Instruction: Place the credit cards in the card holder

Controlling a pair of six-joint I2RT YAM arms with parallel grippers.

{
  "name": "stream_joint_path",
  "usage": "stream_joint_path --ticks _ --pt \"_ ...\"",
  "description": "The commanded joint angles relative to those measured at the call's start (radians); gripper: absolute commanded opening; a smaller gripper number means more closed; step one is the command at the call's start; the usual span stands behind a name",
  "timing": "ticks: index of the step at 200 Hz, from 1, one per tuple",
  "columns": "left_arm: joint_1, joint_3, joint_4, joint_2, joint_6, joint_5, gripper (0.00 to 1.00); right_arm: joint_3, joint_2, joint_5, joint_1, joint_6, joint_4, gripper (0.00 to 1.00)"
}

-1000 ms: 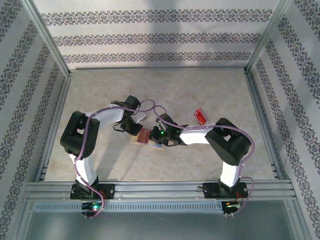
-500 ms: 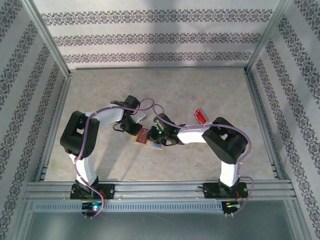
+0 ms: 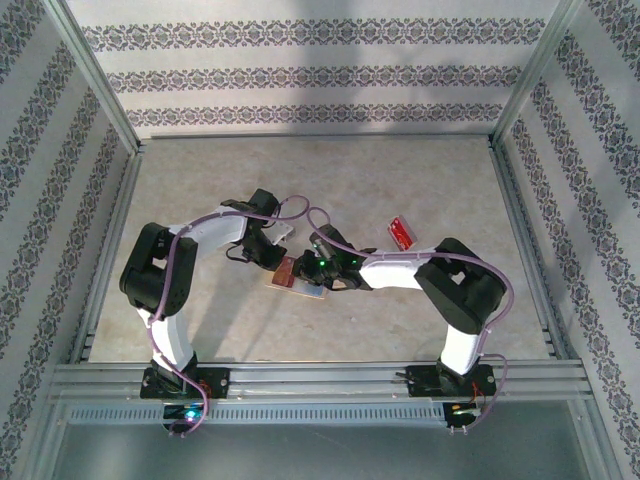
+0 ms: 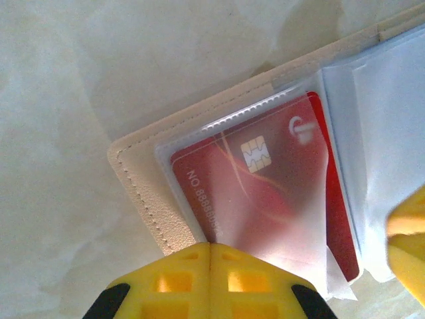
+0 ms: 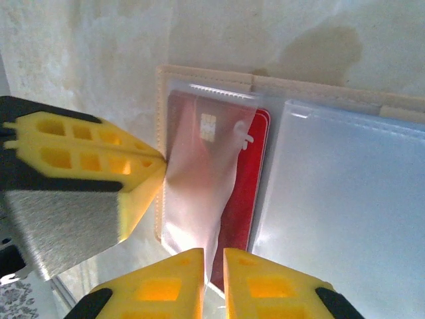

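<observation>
Left wrist view: the left gripper (image 4: 210,249) has its jaws pressed together, tips at the near edge of the open tan card holder (image 4: 143,193), which lies flat on the pale table (image 4: 80,100) with one red credit card (image 4: 265,193) partly covered by a clear pocket sleeve (image 4: 299,226). Right wrist view: the right gripper (image 5: 212,258) has its jaws a narrow gap apart, with the sleeve's loose end in line with that gap; contact cannot be determined. Top external view: a second red credit card (image 3: 401,232) lies farther back on the table, well apart from the holder.
</observation>
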Motion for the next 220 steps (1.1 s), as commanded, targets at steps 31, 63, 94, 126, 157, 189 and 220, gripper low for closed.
stream_joint_path --ticks 31,63,94,126,157,189,220 --pt "-0.01 0.005 -0.017 0.048 -0.003 0.0 0.02 -0.038 -0.061 0.006 0.011 -0.016 0.018 0.18" --pt "-0.023 0.025 -0.035 0.023 -0.001 -0.022 0.02 -0.061 -0.094 0.019 0.003 -0.023 0.005 0.18" --pt "-0.067 0.043 -0.057 -0.064 -0.012 -0.022 0.1 -0.122 -0.183 0.043 -0.028 -0.058 -0.064 0.22" --pt "-0.16 0.04 -0.054 -0.099 -0.019 -0.018 0.21 -0.214 -0.266 0.058 -0.059 -0.05 -0.064 0.23" --pt "-0.231 0.072 -0.065 -0.041 -0.035 -0.035 0.27 -0.271 -0.328 0.066 -0.079 -0.047 -0.067 0.24" --pt "-0.262 0.105 -0.072 0.026 -0.051 -0.07 0.3 -0.302 -0.377 0.076 -0.086 -0.049 -0.08 0.27" --pt "-0.265 0.119 -0.069 0.067 -0.056 -0.109 0.32 -0.326 -0.41 0.091 -0.089 -0.046 -0.084 0.31"
